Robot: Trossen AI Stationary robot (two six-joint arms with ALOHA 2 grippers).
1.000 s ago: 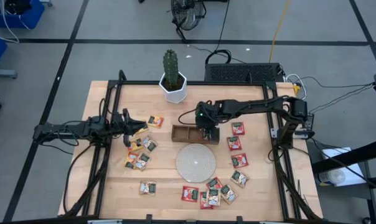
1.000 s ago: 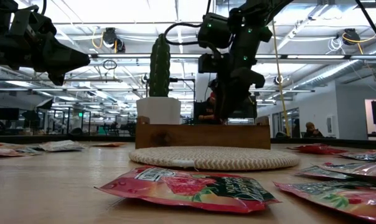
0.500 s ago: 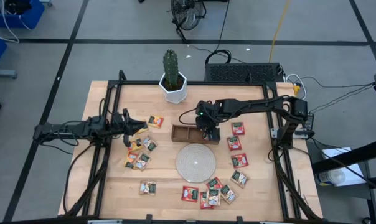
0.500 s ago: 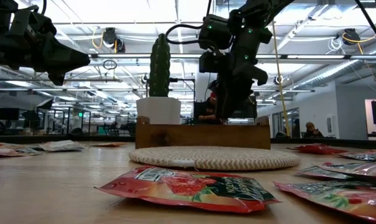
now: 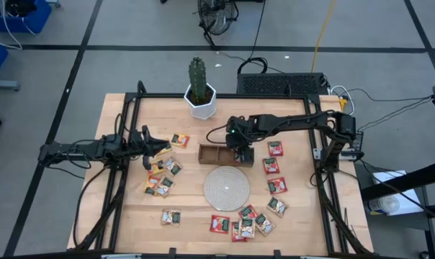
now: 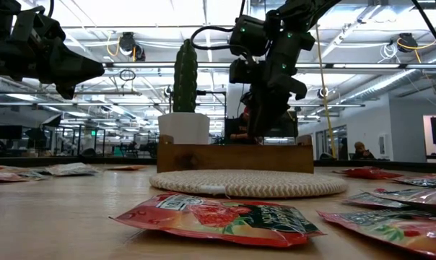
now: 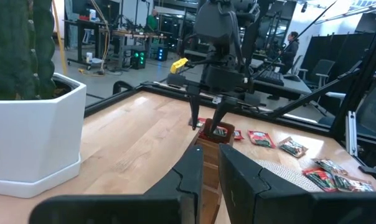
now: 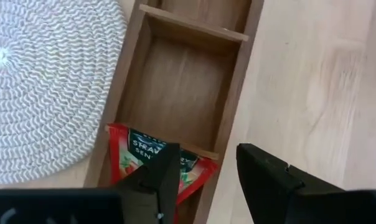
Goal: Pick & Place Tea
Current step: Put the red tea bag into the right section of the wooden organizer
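Right gripper (image 8: 203, 168) has crept slightly toward the cactus (image 5: 197, 76) side of the wooden tray (image 5: 216, 154) over the last second; nothing else changed. Its fingers stand apart over the tray's end compartment, straddling a red strawberry tea sachet (image 8: 152, 163) that sits partly across the divider. It's not pinched; it's resting in the tray. Middle compartment beside it looks bare wood.

Left gripper (image 5: 162, 144) hangs well off the tray on the side away from the right arm, near loose sachets (image 5: 164, 174), fingers nearly together, nothing visibly held.

Progress, my read: early. One sachet in the tray; the rest lie on the table around the woven disc (image 5: 225, 187): red ones (image 5: 273, 165) past the tray's loaded end, a cluster (image 5: 247, 223) on the disc's far side from the tray. Low view shows a strawberry packet (image 6: 218, 217) lying flat, untouched.
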